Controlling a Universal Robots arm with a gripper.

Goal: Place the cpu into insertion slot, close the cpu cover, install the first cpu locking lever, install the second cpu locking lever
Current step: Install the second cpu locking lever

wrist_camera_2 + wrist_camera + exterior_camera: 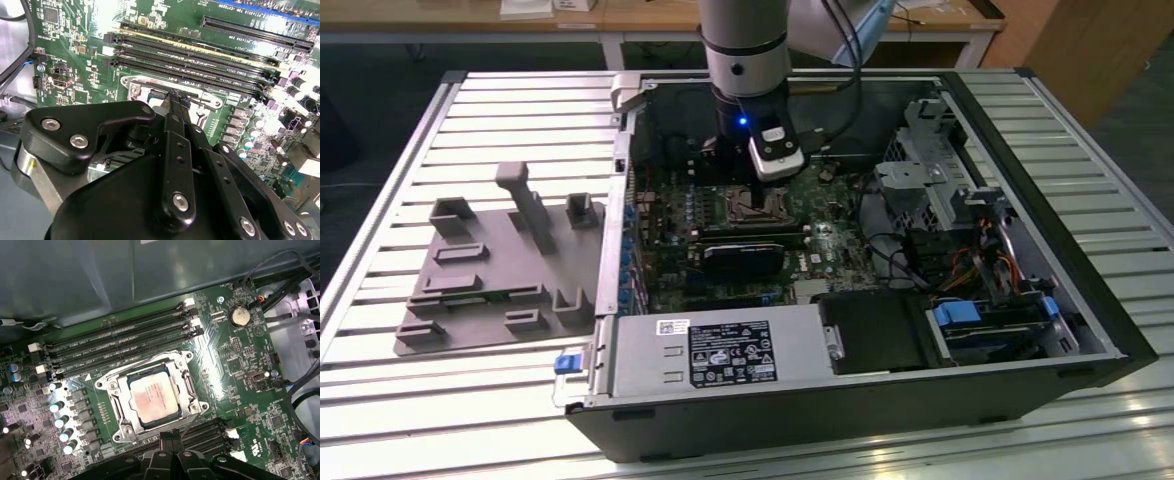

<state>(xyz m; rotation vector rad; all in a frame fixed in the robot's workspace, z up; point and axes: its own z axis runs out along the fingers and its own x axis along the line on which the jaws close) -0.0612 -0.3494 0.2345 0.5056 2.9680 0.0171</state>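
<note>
Slatted metal forms the worktop [400, 370], on which an open computer case [854, 400] is laid on its side beside a grey moulded fixture [494, 270]; wooden furniture is seen behind. Inside the case, the cpu [152, 398] is seated in the insertion slot [131, 412] on the green motherboard [240, 380], and the cpu cover [186, 390] is lowered around it, its silver top left exposed through the cut-out. The claw [176, 95] is held just above the socket's edge beside the memory slots [200, 60], its fingers drawn together at the tips near a thin wire lever [200, 101].
</note>
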